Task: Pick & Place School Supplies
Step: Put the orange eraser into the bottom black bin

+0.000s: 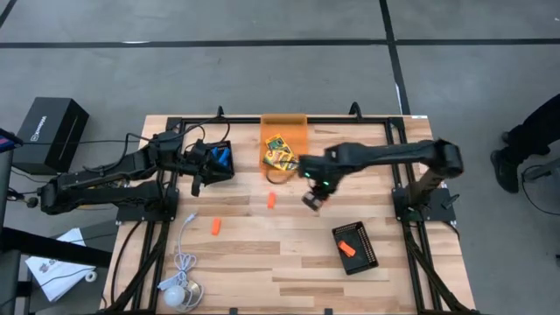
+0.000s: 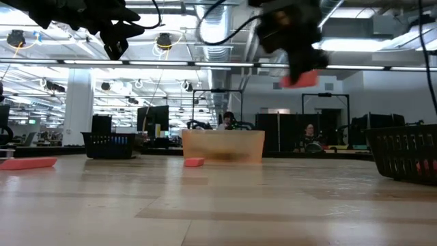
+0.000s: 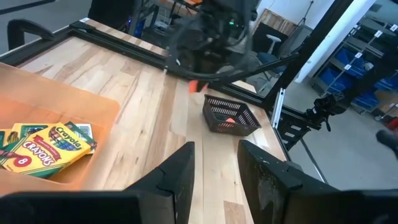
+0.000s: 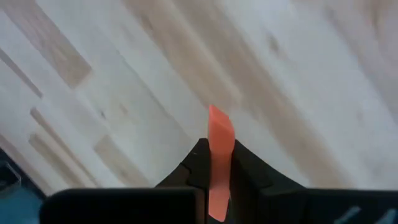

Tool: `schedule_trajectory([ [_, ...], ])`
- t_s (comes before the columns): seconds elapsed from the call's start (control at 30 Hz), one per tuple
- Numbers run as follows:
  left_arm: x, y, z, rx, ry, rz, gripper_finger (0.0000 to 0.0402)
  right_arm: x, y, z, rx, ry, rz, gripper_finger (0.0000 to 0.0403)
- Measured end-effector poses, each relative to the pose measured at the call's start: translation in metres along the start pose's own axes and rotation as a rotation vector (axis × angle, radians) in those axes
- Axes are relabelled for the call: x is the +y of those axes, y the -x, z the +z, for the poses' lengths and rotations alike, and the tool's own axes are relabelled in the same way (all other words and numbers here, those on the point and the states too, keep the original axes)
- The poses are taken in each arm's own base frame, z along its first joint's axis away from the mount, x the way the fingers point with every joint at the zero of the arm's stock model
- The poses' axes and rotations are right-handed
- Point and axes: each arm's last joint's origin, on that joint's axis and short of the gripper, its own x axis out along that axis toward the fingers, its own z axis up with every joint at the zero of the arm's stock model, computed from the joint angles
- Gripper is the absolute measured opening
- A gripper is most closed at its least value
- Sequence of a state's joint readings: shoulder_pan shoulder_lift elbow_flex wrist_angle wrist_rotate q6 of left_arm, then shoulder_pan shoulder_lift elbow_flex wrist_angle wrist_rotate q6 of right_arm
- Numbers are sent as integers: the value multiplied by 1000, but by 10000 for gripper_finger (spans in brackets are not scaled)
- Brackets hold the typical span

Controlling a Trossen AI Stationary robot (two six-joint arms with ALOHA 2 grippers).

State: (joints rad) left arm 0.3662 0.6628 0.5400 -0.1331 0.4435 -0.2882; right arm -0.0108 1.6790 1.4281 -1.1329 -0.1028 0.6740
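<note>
Orange translucent bin [image 1: 284,138] at the table's far edge holding crayon boxes [image 3: 43,146] printed "CRAYONS 8"; black tray [image 1: 357,248] near the right front with one orange piece [image 1: 346,248] inside; a second black tray [image 1: 215,161] under the left arm with blue contents. Right gripper [image 4: 211,163], raised above mid-table, is clamped on an orange piece [image 4: 219,155]; two more orange pieces [image 1: 272,201] [image 1: 215,227] lie on the wood. Left gripper [image 3: 214,171] hangs with fingers parted, grasping nothing

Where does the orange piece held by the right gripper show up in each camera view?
High view: not visible; the right gripper covers it, mid-table.
Low view: the orange piece hangs upper right, well above the table.
Left wrist view: a small orange bit beneath the far arm.
Right wrist view: centre, clamped between the dark fingers.
Shared landmark: the black tray holding another orange piece.
</note>
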Motion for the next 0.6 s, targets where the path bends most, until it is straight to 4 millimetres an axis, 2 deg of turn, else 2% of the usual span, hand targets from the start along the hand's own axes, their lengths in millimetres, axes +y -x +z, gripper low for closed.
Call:
schedule_trajectory([
  [0.17,0,0,0,1,0,0,117,10,-3,-59,15,-99,29,24],
  [0.33,0,0,0,-2,0,7,117,18,-42,-115,46,-231,76,24],
  [0.47,0,0,0,-4,-1,9,117,15,-68,-139,62,-298,74,24],
  [0.6,0,0,0,-4,3,9,117,3,-85,-148,65,-335,36,21],
])
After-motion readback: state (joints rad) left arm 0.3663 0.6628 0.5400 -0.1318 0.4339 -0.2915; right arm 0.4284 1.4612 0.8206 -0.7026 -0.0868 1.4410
